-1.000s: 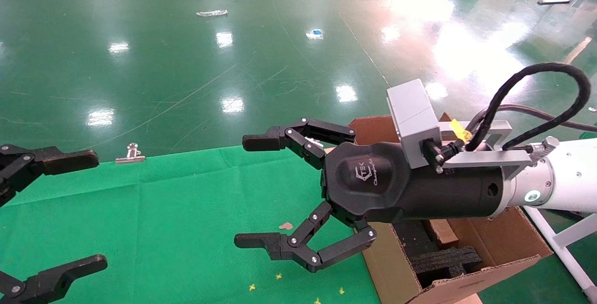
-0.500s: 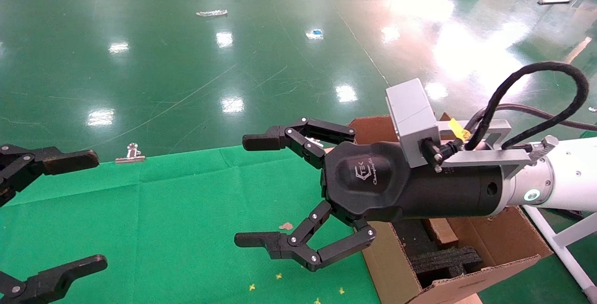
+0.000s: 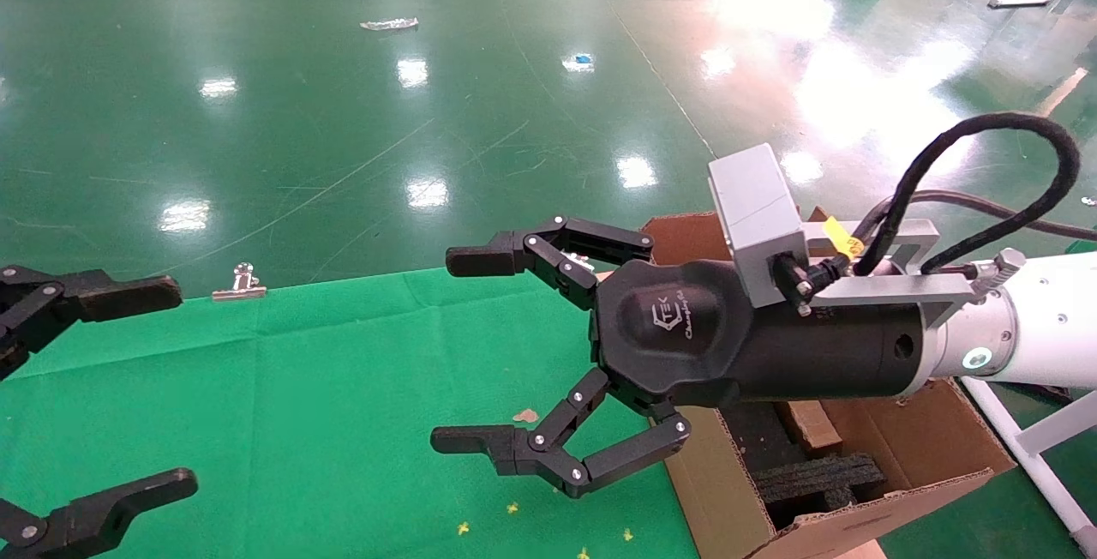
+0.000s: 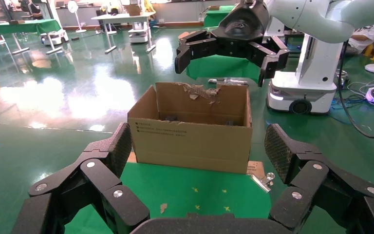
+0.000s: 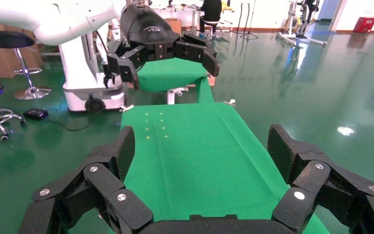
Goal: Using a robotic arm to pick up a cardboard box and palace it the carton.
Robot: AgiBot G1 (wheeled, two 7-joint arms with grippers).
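Note:
My right gripper (image 3: 463,351), black on a white glossy arm with a grey camera block, is open and empty. It hovers over the right edge of the green cloth table (image 3: 343,387), beside the carton (image 3: 720,499). The carton is a large brown box with upright flaps, one torn ragged (image 4: 202,90), and black foam (image 3: 814,477) inside. A small narrow brown cardboard box (image 3: 810,426) lies in the carton next to the foam, partly hidden under the gripper's body. My left gripper (image 3: 171,385) is open and empty at the table's left end. The carton also shows in the left wrist view (image 4: 190,141).
A metal binder clip (image 3: 242,283) sits at the table's far edge. A brown scrap (image 3: 524,415) and small yellow marks (image 3: 512,507) lie on the cloth. A white frame leg (image 3: 1028,447) stands right of the carton. Glossy green floor lies beyond.

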